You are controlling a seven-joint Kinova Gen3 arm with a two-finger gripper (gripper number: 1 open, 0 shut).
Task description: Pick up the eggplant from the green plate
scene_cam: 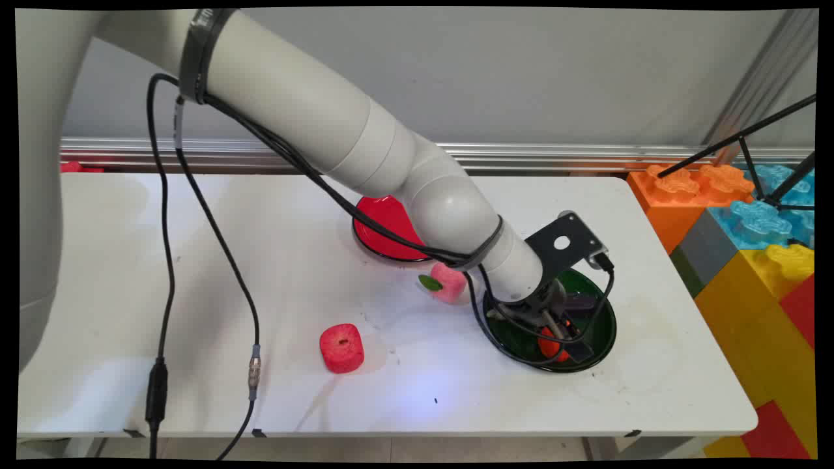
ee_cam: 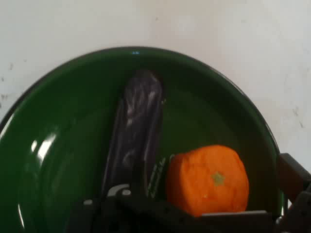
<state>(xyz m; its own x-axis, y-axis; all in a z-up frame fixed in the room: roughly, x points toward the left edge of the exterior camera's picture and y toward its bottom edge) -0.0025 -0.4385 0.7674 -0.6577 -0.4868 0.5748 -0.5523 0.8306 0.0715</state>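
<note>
In the main view the arm slopes down from the upper left to the right part of the worktop point(scene_cam: 195, 260). Its hand point(scene_cam: 561, 333) is down inside a dark green plate point(scene_cam: 596, 306) that sits near the worktop's right end. An orange fruit point(scene_cam: 549, 343) lies in the plate's near part, right at the fingers. Whether it is gripped cannot be told from here. Black cables loop round the wrist and hang over the plate's left rim.

Just left of the green plate lies a pink fruit point(scene_cam: 451, 283) with a green leaf point(scene_cam: 430, 282), partly under the arm. Behind it is a red plate point(scene_cam: 381, 225), half hidden by the arm. A red fruit point(scene_cam: 341, 348) lies alone nearer the front, well apart from both plates. Large orange, blue, grey, yellow and red blocks point(scene_cam: 749, 260) are stacked beyond the right end. Thin black tripod legs point(scene_cam: 749, 133) cross in front of them.

In the hand view the green plate point(ee_cam: 58, 145) fills most of the picture, with white worktop above it. The orange fruit point(ee_cam: 209, 178) lies on the plate's floor between the two fingers and shows a small green mark on its face. One finger point(ee_cam: 138, 126) stands just beside the fruit's left. The other point(ee_cam: 293, 177) shows only at the right edge, with a strip of green plate between it and the fruit. The hand is thus spread round the fruit, not clamped on it.
</note>
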